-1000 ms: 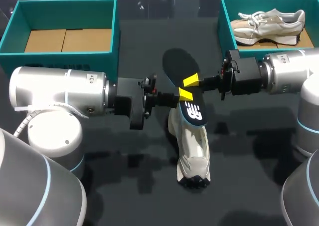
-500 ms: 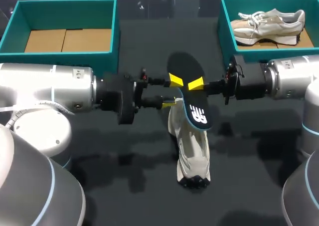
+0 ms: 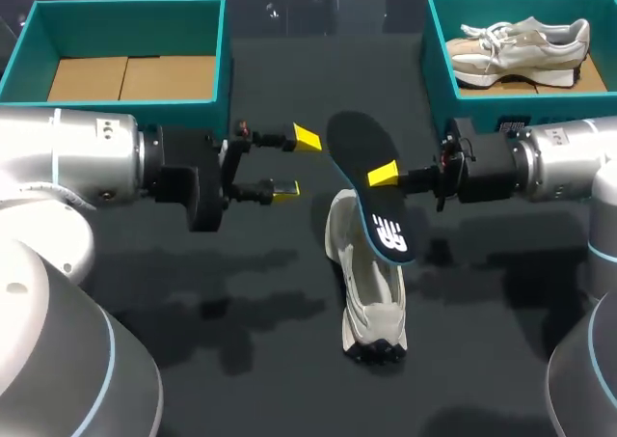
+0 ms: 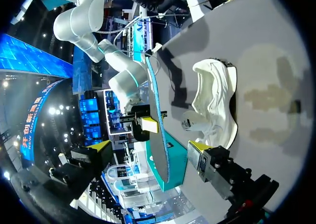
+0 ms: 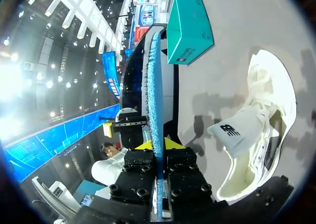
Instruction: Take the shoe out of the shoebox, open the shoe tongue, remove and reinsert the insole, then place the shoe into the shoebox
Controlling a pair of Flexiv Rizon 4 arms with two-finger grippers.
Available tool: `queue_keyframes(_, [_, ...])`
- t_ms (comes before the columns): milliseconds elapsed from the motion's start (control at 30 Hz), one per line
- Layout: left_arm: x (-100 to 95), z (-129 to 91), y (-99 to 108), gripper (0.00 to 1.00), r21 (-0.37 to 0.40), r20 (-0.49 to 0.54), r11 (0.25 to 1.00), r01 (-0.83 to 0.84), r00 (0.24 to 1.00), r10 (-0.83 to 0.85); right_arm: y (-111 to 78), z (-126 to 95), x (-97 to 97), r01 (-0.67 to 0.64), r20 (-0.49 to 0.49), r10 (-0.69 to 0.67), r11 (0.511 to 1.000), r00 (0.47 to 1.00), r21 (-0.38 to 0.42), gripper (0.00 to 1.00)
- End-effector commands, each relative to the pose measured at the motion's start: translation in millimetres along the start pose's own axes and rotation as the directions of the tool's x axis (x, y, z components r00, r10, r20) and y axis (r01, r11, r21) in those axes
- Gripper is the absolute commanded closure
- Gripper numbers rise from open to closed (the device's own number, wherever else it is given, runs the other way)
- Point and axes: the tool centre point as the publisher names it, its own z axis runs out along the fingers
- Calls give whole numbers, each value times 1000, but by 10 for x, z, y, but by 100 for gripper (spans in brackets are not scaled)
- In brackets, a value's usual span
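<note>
Seen from above, the right arm [image 3: 564, 157] lies level over the counter [image 3: 193, 360]. The right jaws are closed flat on the dark insole [image 3: 355, 146], which hangs tilted with its lower end over the cream shoe [image 3: 371, 297] resting below. The left arm [image 3: 87, 167] is level too; the left jaws are spread wide, holding nothing, just beside the insole's upper end. The wrist views show the insole edge-on, a thin slab with a blue foam rim, and the shoe's tongue [image 5: 232, 132] lifted. The head view shows the teal shoeboxes: the left shoebox [image 3: 125, 4] with a cardboard floor, the right shoebox [image 3: 436, 66] holding a second shoe [image 3: 521, 46].
</note>
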Motion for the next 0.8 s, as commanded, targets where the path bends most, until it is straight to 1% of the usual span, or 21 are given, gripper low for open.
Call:
queue_keyframes(33, [-46,-63,55,0,-2,1,1000,5,1000,-5,6,16,-5,0,2,0,1000,1000,1,100])
queue_keyframes(133, [-151,-111,257,0,5,-64,999,49,997,-49,6,16,-5,0,2,0,1000,1000,1,100])
queue_keyframes(200, [-243,-141,424,0,45,-131,992,120,985,-113,6,16,-5,0,2,0,1000,1000,1,100])
queue_keyframes(233, [-278,-138,490,0,47,-197,985,169,968,-156,6,16,-5,0,2,0,1000,1000,1,100])
queue_keyframes(267, [-345,-111,576,0,30,-361,984,176,920,-153,6,16,-5,0,2,0,1000,1000,1,100])
queue_keyframes(800, [-345,-111,576,0,30,-361,984,176,920,-153,6,16,-5,0,2,0,1000,1000,1,100])
